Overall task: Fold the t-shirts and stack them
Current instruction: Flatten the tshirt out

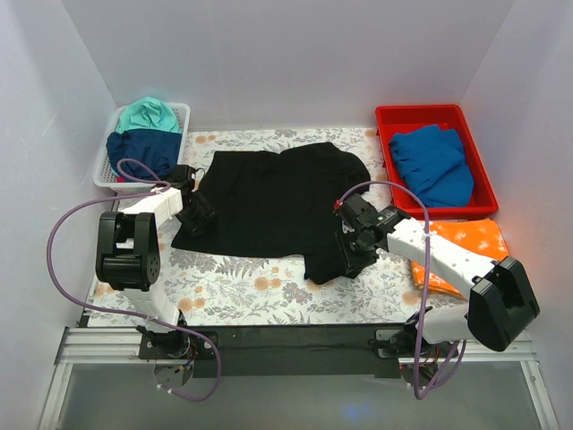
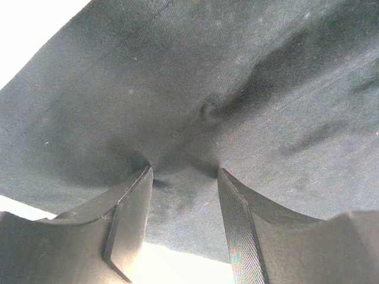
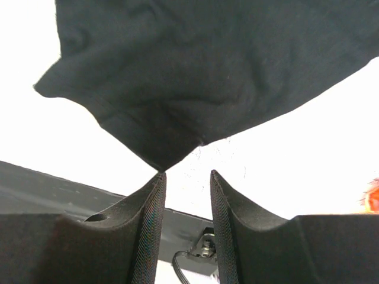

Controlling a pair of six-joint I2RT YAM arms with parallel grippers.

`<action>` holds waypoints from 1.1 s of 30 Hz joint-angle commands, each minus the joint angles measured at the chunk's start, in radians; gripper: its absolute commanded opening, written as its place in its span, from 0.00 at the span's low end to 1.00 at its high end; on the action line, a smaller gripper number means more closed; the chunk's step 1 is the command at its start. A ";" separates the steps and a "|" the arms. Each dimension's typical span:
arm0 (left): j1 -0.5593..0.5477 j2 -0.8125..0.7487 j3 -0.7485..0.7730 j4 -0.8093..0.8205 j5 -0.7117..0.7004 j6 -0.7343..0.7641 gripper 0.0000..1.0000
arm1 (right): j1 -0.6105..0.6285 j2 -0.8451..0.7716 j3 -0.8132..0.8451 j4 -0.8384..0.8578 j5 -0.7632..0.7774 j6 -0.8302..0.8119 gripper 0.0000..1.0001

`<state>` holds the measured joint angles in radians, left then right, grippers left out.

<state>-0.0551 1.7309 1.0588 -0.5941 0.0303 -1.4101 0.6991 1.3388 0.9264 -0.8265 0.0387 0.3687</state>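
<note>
- A black shirt [image 1: 269,202] lies spread across the middle of the flower-printed worktop [image 1: 242,296]. Its long axis runs left to right, and its right end reaches nearest the near edge.
- The cloth is dark and rumpled, and which end carries the neck cannot be made out.
- The left tool [image 1: 199,217] sits on the shirt's near left edge with its jaws apart. Its fingertips press into the cloth, which puckers between them without being clamped.
- The right tool [image 1: 351,249] stands released at the shirt's near right corner. In the right wrist view that pointed corner meets one fingertip [image 3: 159,177], and bright worktop shows through the gap.
- From above, both tool heads hide the shirt edges beneath them.
- A teal shirt [image 1: 148,114] and a navy shirt [image 1: 143,148] sit heaped in a white basket [image 1: 183,112] at the far left, the teal one on the far side.
- A blue shirt [image 1: 431,161] lies bunched in a red bin [image 1: 385,115] at the far right.
- An orange shirt [image 1: 470,240] lies on the worktop just in front of the bin, partly covered by the right arm [image 1: 448,260].
- Both wrist views show the worktop bleached white, its print lost.
</note>
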 commanded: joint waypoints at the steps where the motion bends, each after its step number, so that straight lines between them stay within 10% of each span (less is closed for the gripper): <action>1: -0.003 0.027 -0.008 -0.029 -0.004 0.000 0.47 | 0.004 -0.030 0.057 -0.031 0.029 0.021 0.42; 33: -0.005 0.015 -0.011 -0.032 -0.009 0.008 0.46 | 0.007 0.210 0.192 0.078 0.230 0.033 0.40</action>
<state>-0.0551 1.7340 1.0618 -0.5972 0.0303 -1.4086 0.7017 1.5082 1.0969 -0.7574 0.2623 0.4004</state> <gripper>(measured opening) 0.464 0.403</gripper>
